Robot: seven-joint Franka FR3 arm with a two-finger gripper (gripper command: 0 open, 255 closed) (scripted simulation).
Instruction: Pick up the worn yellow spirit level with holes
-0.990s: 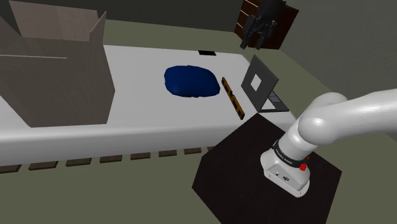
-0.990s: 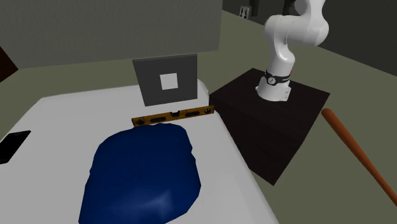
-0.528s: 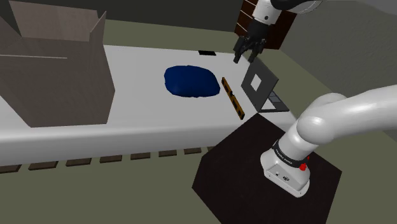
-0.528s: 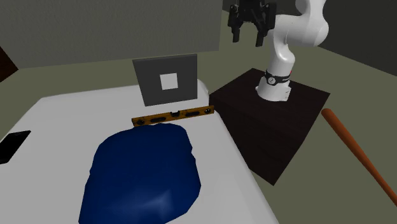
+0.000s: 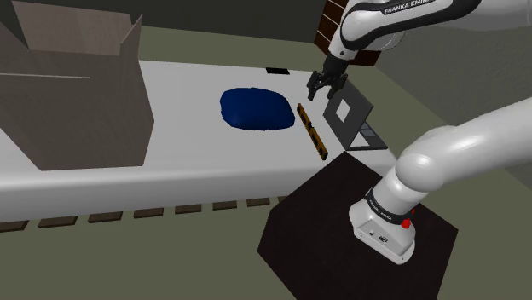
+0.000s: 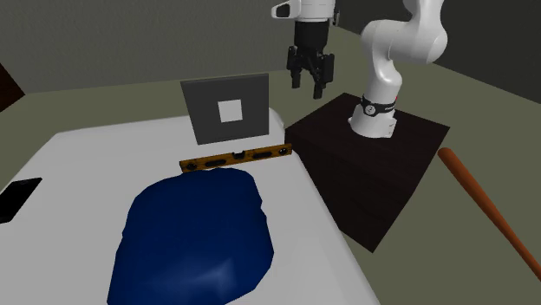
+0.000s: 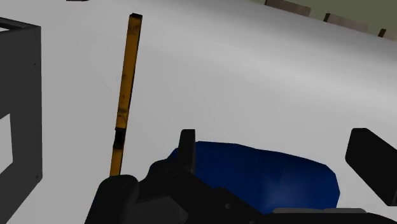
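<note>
The yellow spirit level (image 5: 311, 130) lies flat on the white table (image 5: 196, 162), between the blue cushion (image 5: 256, 109) and the grey panel (image 5: 360, 111). Just beyond, the gripper (image 5: 319, 95) hangs above with its fingers apart, empty. This is the approach step; next it should descend over the level's middle.

Long white tabletop (image 5: 196, 153), flat, rounded edge. On it:
- big brown cardboard box (image 5: 77, 94), flaps open, at the shoulder view's left end.
- dark blue lumpy cloth/cushion (image 5: 256, 109), approx mid-table, well apart from the box.
- yellow-orange spirit level (image 5: 312, 132), worn, dark patches, lying flat just beside the blue lump on the stand side. Second ext view shows one end close to the lump, can't tell if touching.
- grey panel w/ white square (image 6: 227, 108), upright-ish at the table end, just behind the level.
- small flat black item (image 5: 276, 71) at the far edge, apart from the rest.
</note>
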